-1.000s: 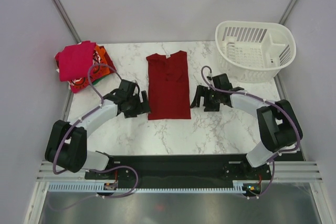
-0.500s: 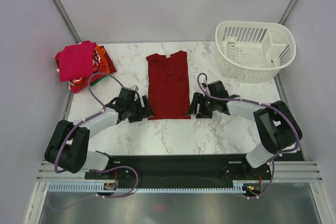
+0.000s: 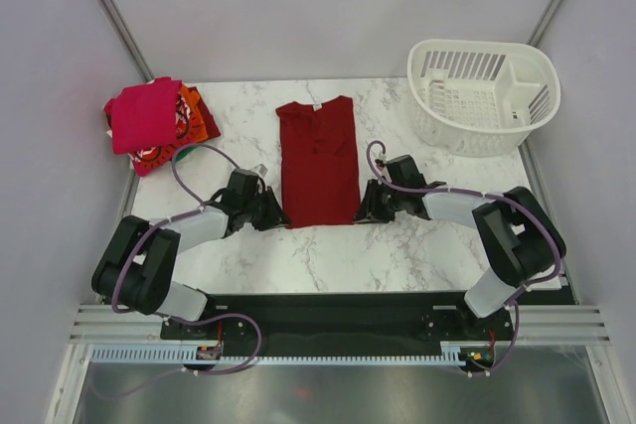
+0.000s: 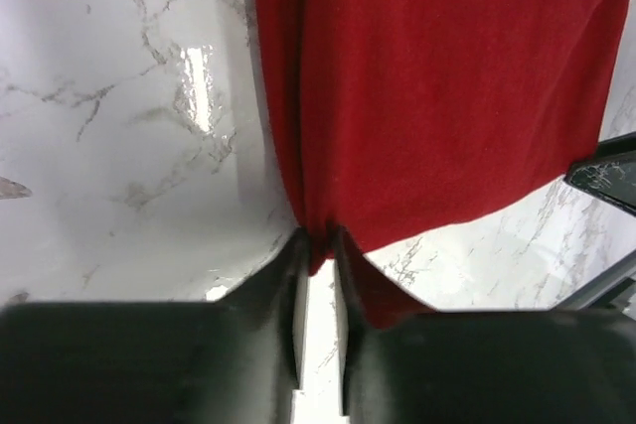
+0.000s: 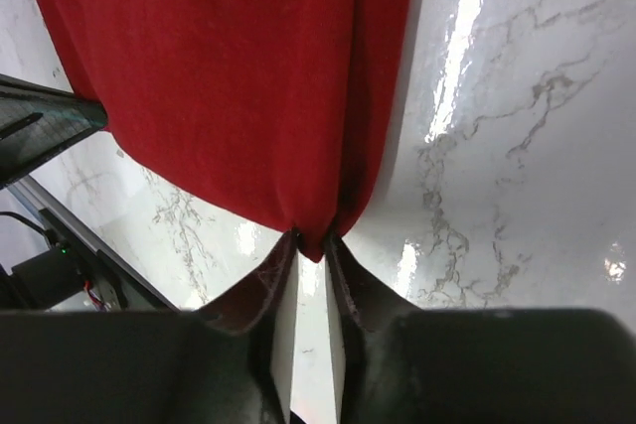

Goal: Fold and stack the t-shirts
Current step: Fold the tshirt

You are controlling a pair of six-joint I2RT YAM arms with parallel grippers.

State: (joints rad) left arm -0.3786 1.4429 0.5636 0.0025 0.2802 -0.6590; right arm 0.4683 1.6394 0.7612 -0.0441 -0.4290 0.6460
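**A:** What sits at the far left of the marble table (image 3: 417, 245)?

**B:** A pile of t-shirts (image 3: 149, 124) lies in the far left corner. It has magenta-pink on top, with orange and printed red showing at its right edge.

**A:** And the left gripper (image 3: 275, 213)?

**B:** It is low on the tabletop at the near left corner of the dark red t-shirt (image 3: 318, 161). Its wrist camera shows the fingers (image 4: 268, 285) drawn nearly together, with the hem corner nipped between them.

**A:** Where does that shirt lie?

**B:** It lies flat in the middle of the table, folded into a long narrow panel. The collar points away from the arms, and a small white neck label (image 3: 317, 106) shows at the far end.

**A:** The right gripper (image 3: 366, 208)?

**B:** It mirrors the other, down at the near right corner of the hem. Its fingers (image 5: 253, 295) are closed to a narrow slit, with the red corner caught in it.

**A:** And beyond that?

**B:** A white slotted basket (image 3: 482, 94) stands at the far right corner, well apart from the shirt.
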